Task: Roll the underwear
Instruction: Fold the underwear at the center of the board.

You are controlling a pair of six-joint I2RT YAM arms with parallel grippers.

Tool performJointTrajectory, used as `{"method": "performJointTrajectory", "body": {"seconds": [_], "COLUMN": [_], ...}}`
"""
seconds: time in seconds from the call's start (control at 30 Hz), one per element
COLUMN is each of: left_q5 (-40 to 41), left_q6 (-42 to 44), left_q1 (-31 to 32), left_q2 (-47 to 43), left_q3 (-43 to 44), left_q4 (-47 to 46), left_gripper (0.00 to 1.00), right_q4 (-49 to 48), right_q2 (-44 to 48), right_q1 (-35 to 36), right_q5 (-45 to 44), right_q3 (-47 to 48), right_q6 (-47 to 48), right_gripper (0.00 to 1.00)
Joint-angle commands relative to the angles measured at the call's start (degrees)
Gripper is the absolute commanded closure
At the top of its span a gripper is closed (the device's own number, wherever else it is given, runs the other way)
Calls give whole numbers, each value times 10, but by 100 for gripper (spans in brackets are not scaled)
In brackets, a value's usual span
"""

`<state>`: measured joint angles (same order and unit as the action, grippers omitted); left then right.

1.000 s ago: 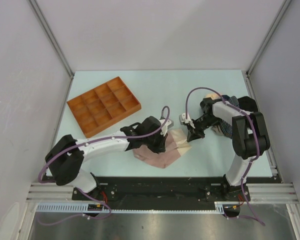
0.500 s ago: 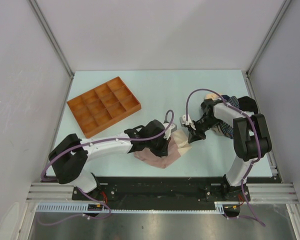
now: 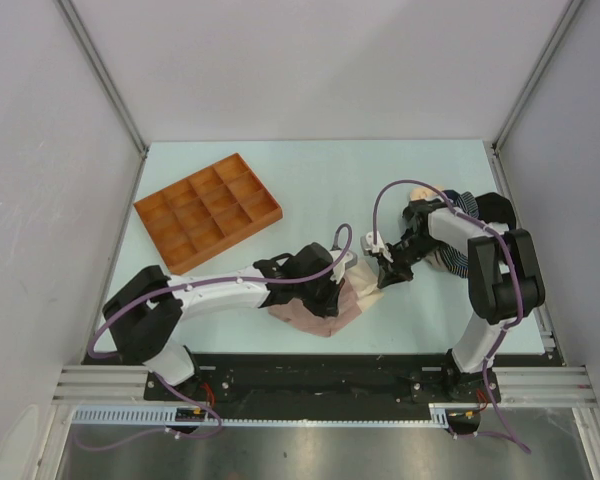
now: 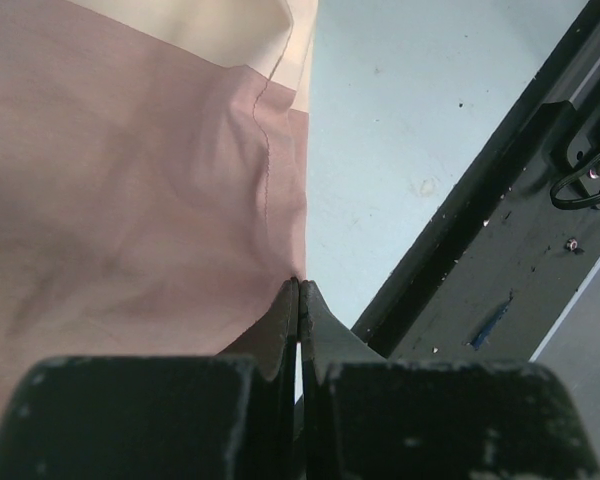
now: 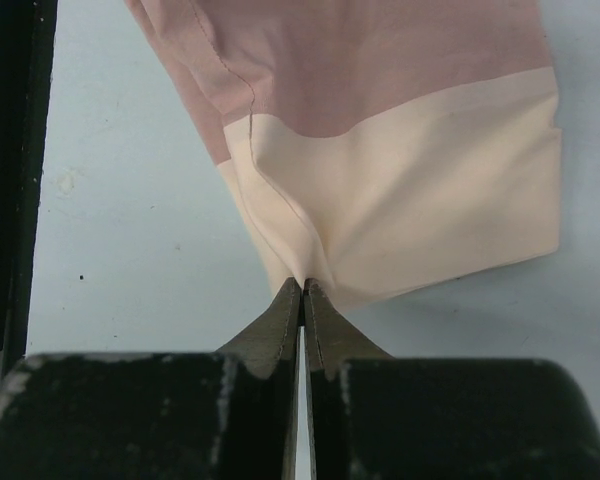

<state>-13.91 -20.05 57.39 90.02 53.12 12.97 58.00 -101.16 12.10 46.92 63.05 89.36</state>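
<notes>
A pale pink-beige underwear (image 3: 320, 315) with a cream waistband lies on the table near the front edge. In the left wrist view the pink cloth (image 4: 130, 200) fills the left. My left gripper (image 3: 332, 296) is shut, its tips (image 4: 298, 284) pinching the garment's pink edge. My right gripper (image 3: 381, 277) is shut on the cream waistband (image 5: 410, 190), its tips (image 5: 302, 284) at a fold. The garment's side edge runs between the two grippers. More underwear, dark navy striped (image 3: 458, 255), black (image 3: 495, 207) and cream (image 3: 418, 192), lies piled behind the right arm.
An orange compartmented tray (image 3: 208, 210) stands at the back left. The table's black front rail (image 4: 500, 230) runs just beside the left gripper. Grey walls close in the table at the left, the back and the right.
My left gripper has slid a little right and toward the front edge over the pink garment. My right gripper has barely moved, still holding the waistband.
</notes>
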Motion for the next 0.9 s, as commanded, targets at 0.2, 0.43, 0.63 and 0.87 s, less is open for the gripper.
{"method": "performJointTrajectory", "body": {"seconds": [0.2,0.43,0.63,0.87], "left_q5": [-20,-43,-38,87], "left_q6": [-21,-36,-44,-70], "left_q1": [7,7,8,-3], "left_q2": [10,-1,-54,-164], "left_q3": [-14,-35,-51,-97], "left_q4": [-13,-36,-41,-26], "left_gripper": [89,63,55,56], "right_q4": [1,12,26,9], "right_q2": [33,47,70,84], "right_q1": [-3,-17,-30,-10], "right_q5": [-5,-6,2,25], "right_q3": [-12,-17,-17,-17], "right_q6": [20,24,27,-15], "right_gripper": [82,71,67,75]}}
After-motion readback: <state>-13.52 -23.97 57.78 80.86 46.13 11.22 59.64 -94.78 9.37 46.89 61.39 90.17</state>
